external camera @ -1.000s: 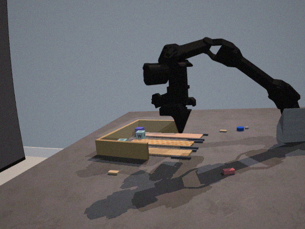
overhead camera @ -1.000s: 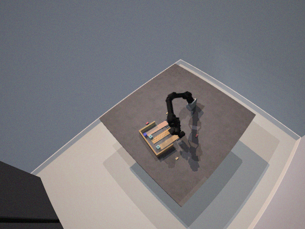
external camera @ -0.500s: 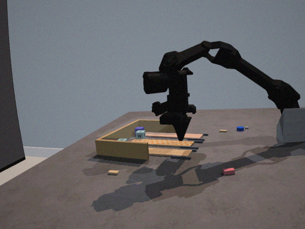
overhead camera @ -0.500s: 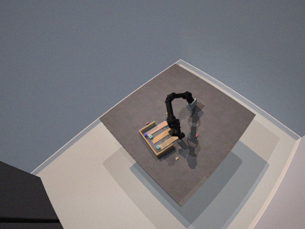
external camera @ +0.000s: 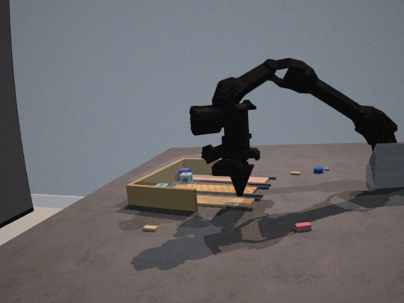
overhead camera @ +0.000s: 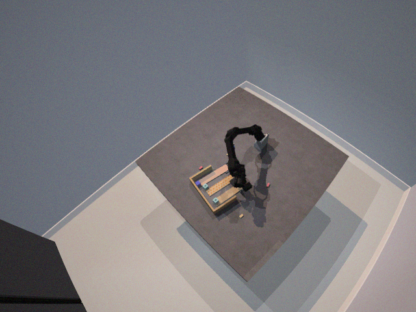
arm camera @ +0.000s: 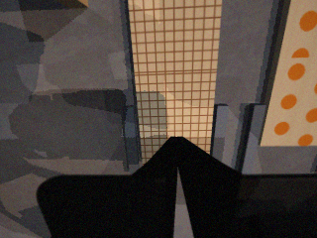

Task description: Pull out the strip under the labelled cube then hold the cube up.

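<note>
An open-fronted tan tray (external camera: 161,197) (overhead camera: 201,194) holds three strips. They are a plain salmon strip (external camera: 228,179) (overhead camera: 216,171), an orange-dotted strip (external camera: 208,188) (overhead camera: 220,185) (arm camera: 297,74) and a grid-patterned strip (external camera: 215,200) (overhead camera: 229,194) (arm camera: 173,59). The teal cube marked W (external camera: 185,178) (overhead camera: 205,186) appears to rest on the far end of the dotted strip. A purple cube (external camera: 184,170) stands behind it. A second teal cube (external camera: 161,184) (overhead camera: 215,200) sits on the grid strip behind the tray wall. My gripper (external camera: 239,194) (arm camera: 176,142) is shut and empty. It points straight down at the near end of the grid strip.
Dark rails run beside the strips' near ends (arm camera: 248,134). Loose bits lie on the table: a red block (external camera: 302,226), a tan block (external camera: 149,228), a blue disc (external camera: 318,170) and a small tan block (external camera: 295,173). The grey arm base (external camera: 385,169) stands at the right.
</note>
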Robot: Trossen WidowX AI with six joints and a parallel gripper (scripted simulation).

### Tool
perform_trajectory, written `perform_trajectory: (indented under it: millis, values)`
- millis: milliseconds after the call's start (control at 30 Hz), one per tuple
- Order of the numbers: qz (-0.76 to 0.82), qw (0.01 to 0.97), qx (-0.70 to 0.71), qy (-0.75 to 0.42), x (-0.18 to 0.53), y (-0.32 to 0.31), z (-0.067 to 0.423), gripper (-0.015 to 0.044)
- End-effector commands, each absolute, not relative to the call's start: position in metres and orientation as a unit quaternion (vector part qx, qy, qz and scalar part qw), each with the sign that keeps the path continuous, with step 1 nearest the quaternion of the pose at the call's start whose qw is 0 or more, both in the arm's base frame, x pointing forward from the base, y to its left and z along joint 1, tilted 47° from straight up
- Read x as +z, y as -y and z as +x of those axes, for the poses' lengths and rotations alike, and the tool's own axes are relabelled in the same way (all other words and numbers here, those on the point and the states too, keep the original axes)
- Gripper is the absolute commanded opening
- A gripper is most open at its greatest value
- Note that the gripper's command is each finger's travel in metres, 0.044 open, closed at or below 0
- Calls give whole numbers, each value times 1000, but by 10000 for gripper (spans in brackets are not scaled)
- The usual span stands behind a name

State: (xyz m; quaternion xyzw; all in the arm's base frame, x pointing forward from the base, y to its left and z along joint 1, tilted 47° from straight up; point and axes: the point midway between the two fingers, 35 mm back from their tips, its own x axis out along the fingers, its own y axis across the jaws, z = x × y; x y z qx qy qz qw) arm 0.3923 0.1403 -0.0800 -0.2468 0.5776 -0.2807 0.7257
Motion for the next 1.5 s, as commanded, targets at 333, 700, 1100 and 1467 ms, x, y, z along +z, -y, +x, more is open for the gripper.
perform_trajectory:
  millis: [333,700,1100,1467]
  values:
    - [-252,724,-281,-578,-91,-130,393,0]
    - [-252,724,-281,-578,-91,-130,393,0]
    - [-252,724,-281,-578,-91,-129,393,0]
    - [-252,724,-281,-578,-92,-129,394,0]
